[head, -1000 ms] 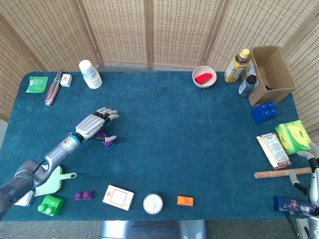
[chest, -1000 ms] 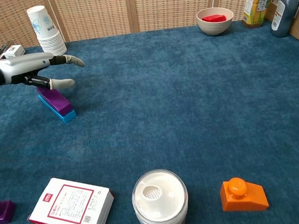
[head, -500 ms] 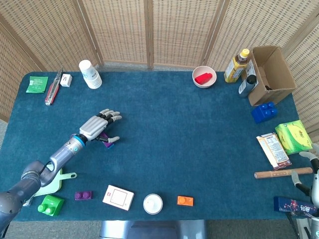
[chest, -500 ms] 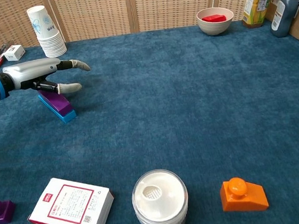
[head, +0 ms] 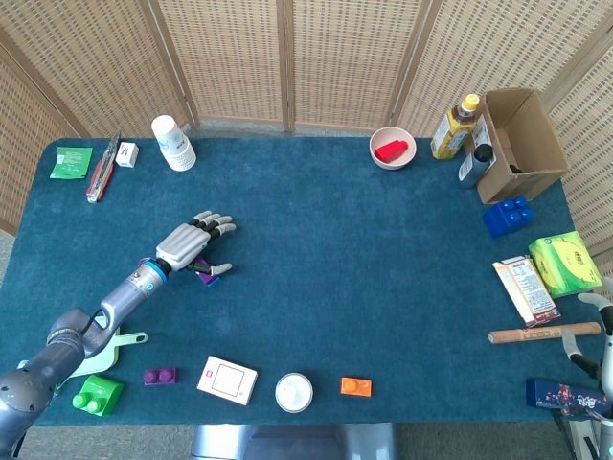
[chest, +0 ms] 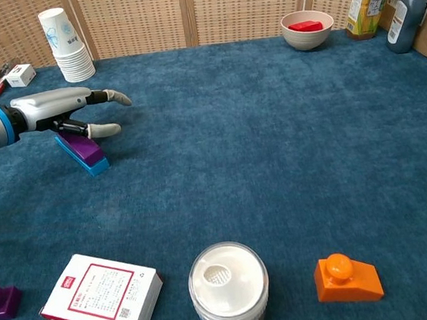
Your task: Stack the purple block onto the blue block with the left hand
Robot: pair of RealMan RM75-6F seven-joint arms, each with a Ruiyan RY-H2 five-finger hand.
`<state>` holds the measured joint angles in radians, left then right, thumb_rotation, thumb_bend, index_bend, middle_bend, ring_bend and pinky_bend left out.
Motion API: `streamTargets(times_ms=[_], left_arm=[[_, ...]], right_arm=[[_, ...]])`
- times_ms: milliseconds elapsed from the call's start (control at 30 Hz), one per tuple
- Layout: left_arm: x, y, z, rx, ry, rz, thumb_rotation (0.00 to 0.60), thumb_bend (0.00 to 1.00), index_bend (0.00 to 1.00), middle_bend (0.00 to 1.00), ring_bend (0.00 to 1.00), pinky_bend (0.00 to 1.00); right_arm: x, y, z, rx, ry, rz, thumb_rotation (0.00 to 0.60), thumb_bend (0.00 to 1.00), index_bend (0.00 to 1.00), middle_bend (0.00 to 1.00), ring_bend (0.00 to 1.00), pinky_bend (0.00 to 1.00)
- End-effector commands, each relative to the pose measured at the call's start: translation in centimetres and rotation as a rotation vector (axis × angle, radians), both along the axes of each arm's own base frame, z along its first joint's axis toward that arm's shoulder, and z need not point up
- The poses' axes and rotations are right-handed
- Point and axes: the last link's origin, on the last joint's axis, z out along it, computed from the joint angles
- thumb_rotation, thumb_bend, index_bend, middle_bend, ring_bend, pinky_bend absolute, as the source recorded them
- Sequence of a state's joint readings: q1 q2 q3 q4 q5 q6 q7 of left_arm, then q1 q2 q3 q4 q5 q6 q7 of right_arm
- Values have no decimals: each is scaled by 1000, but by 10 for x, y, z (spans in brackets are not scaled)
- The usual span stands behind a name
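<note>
The purple block (chest: pixel 82 145) lies on a thin blue block (chest: pixel 96 167) on the left of the table, the pair tilted on the cloth. In the head view the purple block (head: pixel 203 274) peeks out under my left hand (head: pixel 188 243). My left hand (chest: pixel 55 108) hovers just over the block's far end with its fingers stretched out and apart, holding nothing. The thumb (chest: pixel 104 129) points right, close above the purple block. Only an edge of my right hand (head: pixel 600 347) shows at the lower right corner, and its pose is unclear.
A cup stack (chest: pixel 65 44) stands behind the left hand. A white card box (chest: pixel 102 298), a white jar (chest: pixel 228 282) and an orange block (chest: pixel 346 277) sit near the front edge. A larger blue block (head: pixel 508 216) and a cardboard box (head: pixel 518 142) lie far right.
My left hand has slid a little to the right and further over the purple block, fingers still spread. The blocks have not moved.
</note>
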<state>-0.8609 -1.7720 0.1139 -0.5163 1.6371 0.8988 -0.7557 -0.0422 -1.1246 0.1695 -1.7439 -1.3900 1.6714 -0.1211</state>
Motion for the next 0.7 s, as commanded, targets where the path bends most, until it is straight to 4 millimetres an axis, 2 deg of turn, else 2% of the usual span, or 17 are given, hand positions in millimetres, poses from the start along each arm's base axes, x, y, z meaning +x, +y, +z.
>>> streamTargets(times_ms=[33,700], left_arm=[[0,1,-1,0,6,-2,159,289,107,51,0,0],[2,5,-4,5,49,-16,162,290,107,44,0,0]], right_arm=[[0,0,0,-1,-1,-1,600,284,325,170,0,80],[0,3,2,-7,1,-5,600,284,325,170,0,80]])
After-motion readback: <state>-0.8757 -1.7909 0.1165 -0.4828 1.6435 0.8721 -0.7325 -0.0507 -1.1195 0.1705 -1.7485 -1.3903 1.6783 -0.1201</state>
